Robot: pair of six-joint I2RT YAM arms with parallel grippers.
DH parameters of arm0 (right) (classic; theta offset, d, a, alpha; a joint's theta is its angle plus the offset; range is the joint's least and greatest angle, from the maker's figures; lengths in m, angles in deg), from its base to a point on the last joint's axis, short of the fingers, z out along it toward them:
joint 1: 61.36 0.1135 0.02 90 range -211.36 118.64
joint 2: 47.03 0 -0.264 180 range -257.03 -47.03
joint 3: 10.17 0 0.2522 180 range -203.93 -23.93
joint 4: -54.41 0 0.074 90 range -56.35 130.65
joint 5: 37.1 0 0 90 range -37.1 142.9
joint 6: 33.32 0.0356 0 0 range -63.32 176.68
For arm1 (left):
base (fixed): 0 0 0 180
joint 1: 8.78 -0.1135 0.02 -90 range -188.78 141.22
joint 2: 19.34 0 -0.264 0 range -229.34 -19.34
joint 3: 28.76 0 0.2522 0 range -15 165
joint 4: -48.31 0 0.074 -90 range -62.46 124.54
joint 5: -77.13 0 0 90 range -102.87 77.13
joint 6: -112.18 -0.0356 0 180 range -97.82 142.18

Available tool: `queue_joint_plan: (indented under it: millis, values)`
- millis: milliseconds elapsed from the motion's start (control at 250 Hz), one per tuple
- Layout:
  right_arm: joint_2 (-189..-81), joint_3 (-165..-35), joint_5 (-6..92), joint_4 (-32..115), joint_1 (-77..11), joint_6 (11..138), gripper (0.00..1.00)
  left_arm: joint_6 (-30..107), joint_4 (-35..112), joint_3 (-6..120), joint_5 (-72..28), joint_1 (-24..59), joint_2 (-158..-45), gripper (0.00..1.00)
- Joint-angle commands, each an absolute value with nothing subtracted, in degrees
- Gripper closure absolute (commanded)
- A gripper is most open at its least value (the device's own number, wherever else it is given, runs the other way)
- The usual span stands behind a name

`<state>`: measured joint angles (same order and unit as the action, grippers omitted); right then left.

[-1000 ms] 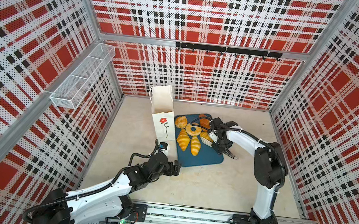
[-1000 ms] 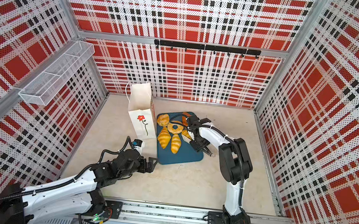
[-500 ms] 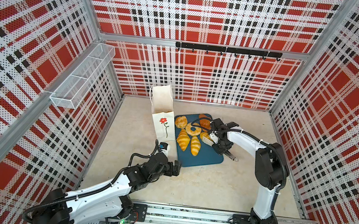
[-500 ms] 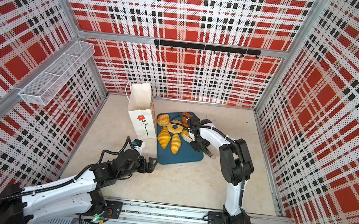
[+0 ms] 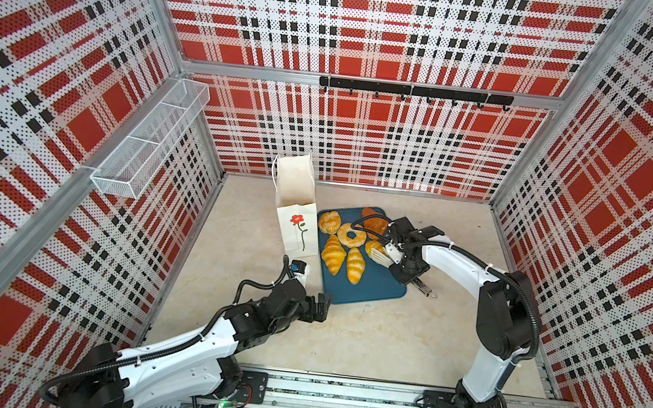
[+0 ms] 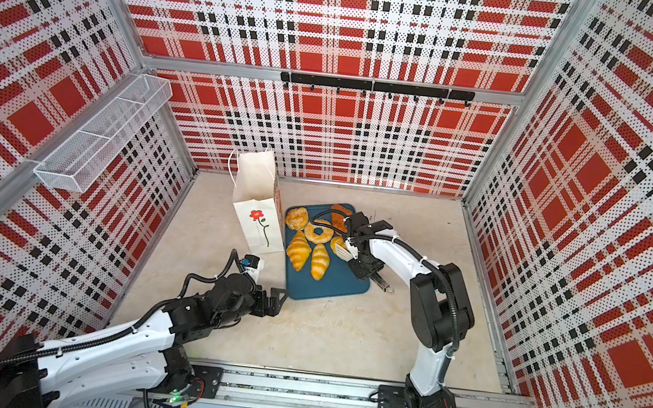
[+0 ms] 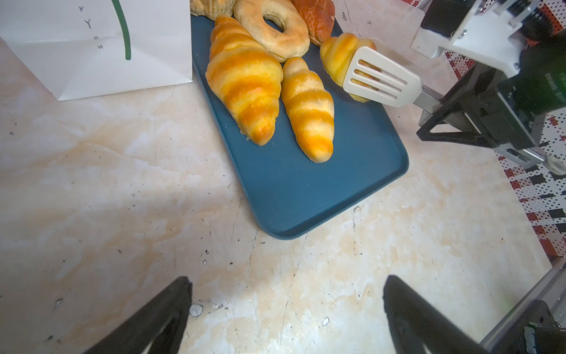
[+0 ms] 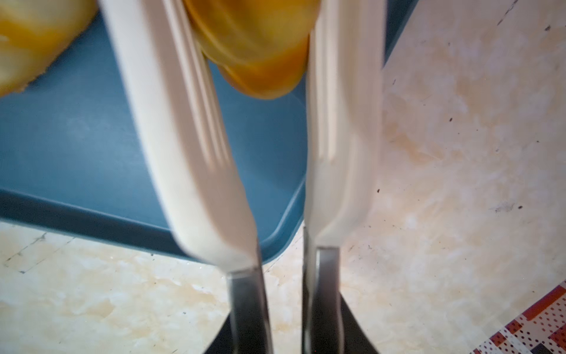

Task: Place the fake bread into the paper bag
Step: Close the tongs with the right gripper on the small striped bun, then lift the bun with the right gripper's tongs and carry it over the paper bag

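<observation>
- Right fingers (image 5: 405, 264) clenched on the metal handles of white slotted tongs (image 7: 381, 81).
- Tongs' blades pinch a small croissant (image 7: 338, 53) at the right edge of the blue tray (image 7: 306, 190); can't tell if it's clear of the tray.
- Rest of the fake bread (image 5: 334, 253) lies on the tray: two croissants side by side, a ring doughnut (image 5: 351, 236), a bun and a darker piece behind.
- Paper bag (image 5: 296, 231) stands upright and open-topped on the tabletop (image 5: 364, 335), right against the tray's left edge.
- Left fingers (image 7: 286, 282) released, spread wide, low over bare tabletop by the tray's near corner, holding nothing.
</observation>
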<state>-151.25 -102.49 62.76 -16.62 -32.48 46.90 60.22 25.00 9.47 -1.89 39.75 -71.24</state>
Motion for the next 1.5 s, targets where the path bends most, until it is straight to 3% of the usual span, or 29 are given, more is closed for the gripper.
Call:
queue_joint_plan:
  millis: [0, 892, 1497]
  values:
    - [-147.61, -101.68, 60.44, -14.40, -32.64, 47.83, 0.68, 59.32, 23.92, 10.49, -0.18, 40.23, -70.56, 0.01]
    - [-137.29, -94.77, 51.23, -9.18, -28.44, 52.45, 0.67, 56.39, 18.60, 15.52, 3.49, 39.74, -69.81, 0.01]
    - [-136.06, -94.92, 45.89, -4.11, -23.67, 56.11, 0.67, 55.19, 10.88, 18.25, 1.13, 32.02, -61.72, 0.01]
